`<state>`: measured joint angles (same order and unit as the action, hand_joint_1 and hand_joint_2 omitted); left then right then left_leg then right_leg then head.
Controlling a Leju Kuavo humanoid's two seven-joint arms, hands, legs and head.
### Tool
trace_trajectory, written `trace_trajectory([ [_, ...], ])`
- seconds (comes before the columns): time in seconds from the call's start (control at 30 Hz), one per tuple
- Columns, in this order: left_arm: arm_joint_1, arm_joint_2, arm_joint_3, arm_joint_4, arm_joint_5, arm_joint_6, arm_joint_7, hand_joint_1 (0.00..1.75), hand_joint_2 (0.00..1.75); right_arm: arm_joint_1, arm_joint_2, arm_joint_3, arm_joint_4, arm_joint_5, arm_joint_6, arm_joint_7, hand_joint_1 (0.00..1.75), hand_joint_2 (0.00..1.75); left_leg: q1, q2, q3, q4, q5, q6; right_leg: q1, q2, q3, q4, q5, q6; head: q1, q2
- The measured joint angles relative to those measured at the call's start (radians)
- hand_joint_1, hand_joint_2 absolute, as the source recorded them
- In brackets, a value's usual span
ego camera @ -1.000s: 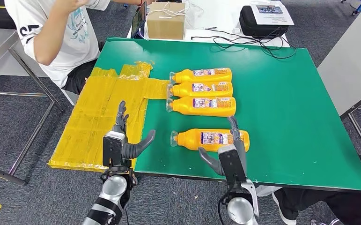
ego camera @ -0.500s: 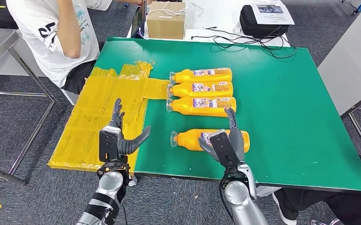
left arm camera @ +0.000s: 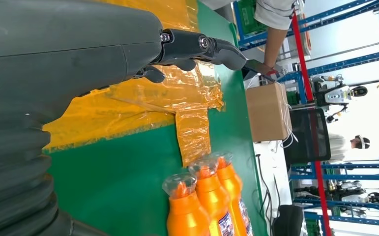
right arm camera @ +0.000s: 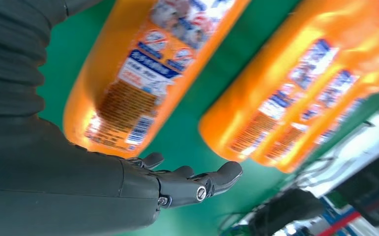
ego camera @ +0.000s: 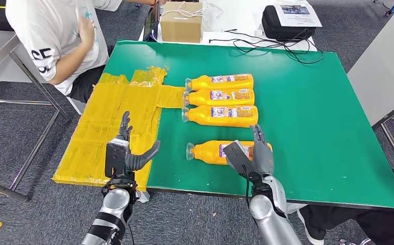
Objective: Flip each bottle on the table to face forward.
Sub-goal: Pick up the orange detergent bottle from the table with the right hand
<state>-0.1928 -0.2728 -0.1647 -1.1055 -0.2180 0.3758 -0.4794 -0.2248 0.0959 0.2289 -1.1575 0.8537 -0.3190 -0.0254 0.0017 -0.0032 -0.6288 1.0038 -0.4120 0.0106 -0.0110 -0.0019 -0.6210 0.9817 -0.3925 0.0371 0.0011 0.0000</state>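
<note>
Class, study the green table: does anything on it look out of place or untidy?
Three orange bottles lie tightly side by side, but a fourth bottle lies apart nearer the robot, by the right hand. Crinkled yellow tape covers the table's left edge in uneven patches. Nothing looks spilled.

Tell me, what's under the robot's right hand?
An orange bottle lies on its side on the green table beneath the right hand. The hand covers part of its label.

Four orange bottles [ego camera: 220, 115]
</note>
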Motion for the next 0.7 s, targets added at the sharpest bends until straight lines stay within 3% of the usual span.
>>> trace_trajectory([
  [0.7, 0.029, 0.002, 0.015, -0.057, 0.050, -0.057, 0.006, 0.00, 1.75, -0.059, -0.057, -0.047, 0.136, 0.096, 0.084, 0.053, 0.00, 1.75, 0.000, 0.000, 0.000, 0.000, 0.000, 0.000, 0.000, 0.000, 0.001, 0.000, 0.000, 0.000, 0.000, 0.000],
])
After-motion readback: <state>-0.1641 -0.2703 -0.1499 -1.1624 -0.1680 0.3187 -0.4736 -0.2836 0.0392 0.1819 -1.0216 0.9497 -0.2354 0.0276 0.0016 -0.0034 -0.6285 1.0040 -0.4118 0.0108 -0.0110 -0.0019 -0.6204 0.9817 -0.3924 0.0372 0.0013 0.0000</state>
